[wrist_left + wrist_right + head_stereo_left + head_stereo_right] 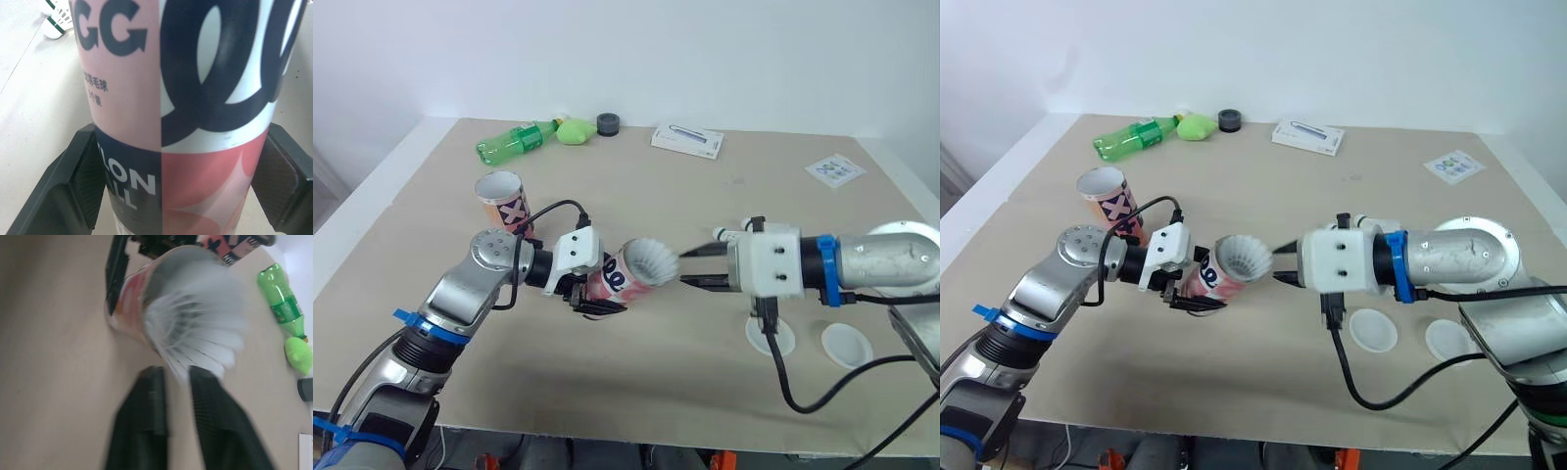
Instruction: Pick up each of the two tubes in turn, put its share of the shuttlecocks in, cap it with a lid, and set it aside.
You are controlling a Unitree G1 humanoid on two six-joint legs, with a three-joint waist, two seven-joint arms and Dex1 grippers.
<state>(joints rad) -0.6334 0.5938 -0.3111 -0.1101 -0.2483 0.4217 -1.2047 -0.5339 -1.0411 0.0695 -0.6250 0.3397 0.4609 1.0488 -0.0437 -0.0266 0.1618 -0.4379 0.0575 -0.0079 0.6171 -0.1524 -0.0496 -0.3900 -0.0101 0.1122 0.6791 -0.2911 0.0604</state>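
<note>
My left gripper [599, 292] is shut on a pink, white and navy tube [613, 280], held tilted just above the table with its mouth toward the right. In the left wrist view both pads [80, 171] press the tube's [171, 98] sides. A white feather shuttlecock [652, 261] sits in the mouth, its skirt sticking out. My right gripper [691, 269] is at the skirt's rim, fingers [151, 401] slightly apart, open. A second tube [501, 200] stands upright at the back left. Two white lids [770, 336] [847, 345] lie under my right arm.
Loose shuttlecocks [56, 17] lie on the table beyond the held tube. Along the far edge lie a green bottle [514, 142], a green lump [575, 130], a dark cap [608, 123] and a white box [687, 140]. A printed card [835, 169] lies at the back right.
</note>
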